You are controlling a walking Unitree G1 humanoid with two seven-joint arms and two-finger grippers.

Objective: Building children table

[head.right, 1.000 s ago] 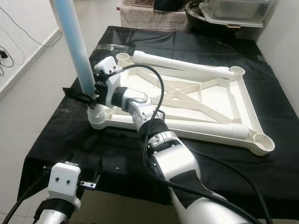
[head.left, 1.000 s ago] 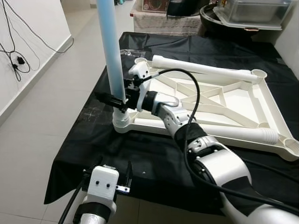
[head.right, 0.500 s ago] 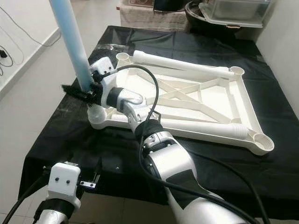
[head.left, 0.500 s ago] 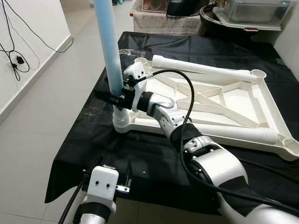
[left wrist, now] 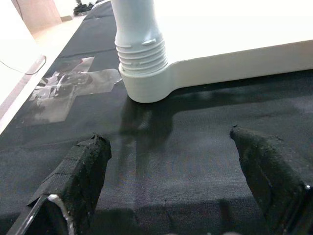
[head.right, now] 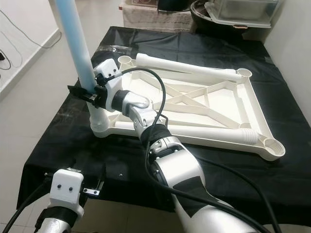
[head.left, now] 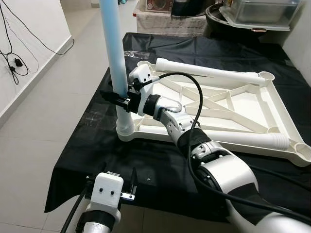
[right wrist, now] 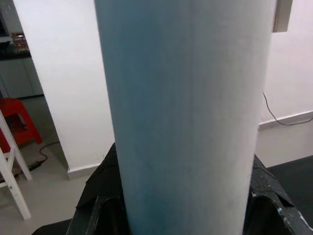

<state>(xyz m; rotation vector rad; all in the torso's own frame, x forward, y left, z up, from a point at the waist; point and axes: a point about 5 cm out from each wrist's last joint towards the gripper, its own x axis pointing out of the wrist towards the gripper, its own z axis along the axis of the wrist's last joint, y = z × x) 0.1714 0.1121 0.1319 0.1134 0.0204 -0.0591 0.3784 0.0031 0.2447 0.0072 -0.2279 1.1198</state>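
A white children's table top (head.left: 252, 109) lies upside down on the black-covered table (head.left: 97, 145). A pale blue leg (head.left: 112, 43) stands upright in its near-left corner socket (head.left: 125, 128), seen close in the left wrist view as a ribbed white collar (left wrist: 141, 58). My right gripper (head.left: 116, 98) is shut on the blue leg (right wrist: 186, 112) just above the socket. Two white legs lie on the frame, one along the far side (head.left: 209, 73) and one along the near side (head.left: 243, 138). My left gripper (head.left: 114, 187) hangs open at the table's front edge, its black fingers (left wrist: 78, 181) apart over the cloth.
Clear tape (left wrist: 73, 90) is stuck on the cloth left of the socket. A clear plastic bin (head.left: 257, 12) and dark objects sit beyond the table's far end. Pale floor (head.left: 39, 121) runs along the left, with cables (head.left: 14, 58) on the white wall.
The blue leg stands in the socket about as before; my right gripper stays shut on it. The left arm has not moved.
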